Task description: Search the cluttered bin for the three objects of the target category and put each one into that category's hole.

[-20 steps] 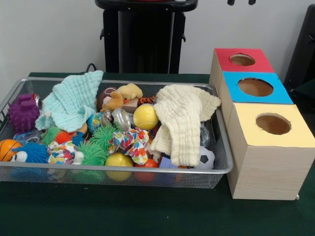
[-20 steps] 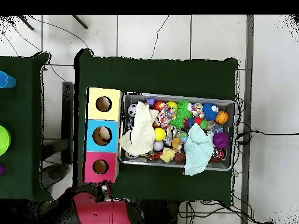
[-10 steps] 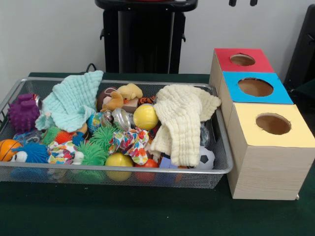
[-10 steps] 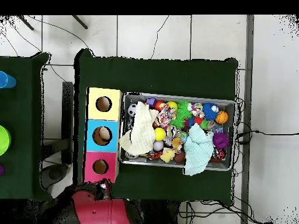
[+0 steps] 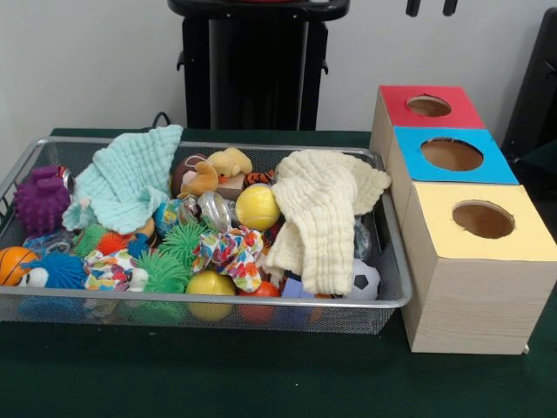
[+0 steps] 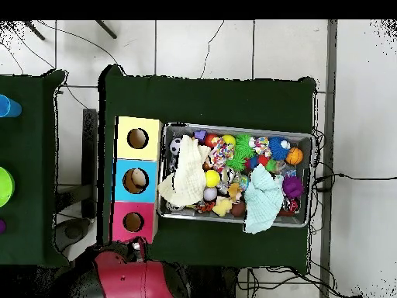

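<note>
The silver wire-mesh bin [image 5: 218, 300] is full of toys. One knotted white bundle with coloured patches [image 5: 228, 252] lies near the bin's front middle. A second bundle [image 5: 109, 270] lies at the front left. A third does not show. In the overhead view the bin [image 6: 233, 220] sits right of the boxes, with a bundle [image 6: 219, 155] in it. The yellow-topped box's round hole [image 5: 483, 219] is empty and also shows in the overhead view [image 6: 138, 139]. Only the two tips of my gripper [image 5: 431, 7] show at the top edge, apart and empty, high above the red-topped box.
A mint cloth [image 5: 126, 178] and a cream cloth [image 5: 324, 213] drape over the toys. Spiky balls, a yellow ball [image 5: 257, 206] and a small football [image 5: 365, 280] fill the bin. The blue-topped box [image 5: 452, 155] and the red-topped box [image 5: 428, 106] stand behind the yellow one.
The gripper's tips have come a little lower into the front view. The red arm has shifted slightly in the overhead view. The bin's contents have not moved.
</note>
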Available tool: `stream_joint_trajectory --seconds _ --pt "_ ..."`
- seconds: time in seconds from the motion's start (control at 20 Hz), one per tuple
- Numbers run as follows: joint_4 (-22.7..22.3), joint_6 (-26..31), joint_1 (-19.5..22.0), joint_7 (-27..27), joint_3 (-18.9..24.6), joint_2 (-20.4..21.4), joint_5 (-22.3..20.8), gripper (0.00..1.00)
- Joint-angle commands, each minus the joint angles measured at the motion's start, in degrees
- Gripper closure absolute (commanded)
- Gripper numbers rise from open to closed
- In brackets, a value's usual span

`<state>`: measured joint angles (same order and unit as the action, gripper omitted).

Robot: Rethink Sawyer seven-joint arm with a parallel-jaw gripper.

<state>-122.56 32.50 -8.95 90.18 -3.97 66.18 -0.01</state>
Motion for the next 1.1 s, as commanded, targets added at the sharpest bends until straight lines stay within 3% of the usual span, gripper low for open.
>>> stream_joint_trajectory --seconds 0.05,1.1 --pt "2.46 1.54 -1.14 15.39 -0.51 -2.62 1.97 0.00" --pt "3.27 -0.08 -1.26 14.11 -1.28 -4.72 2.56 0.00"
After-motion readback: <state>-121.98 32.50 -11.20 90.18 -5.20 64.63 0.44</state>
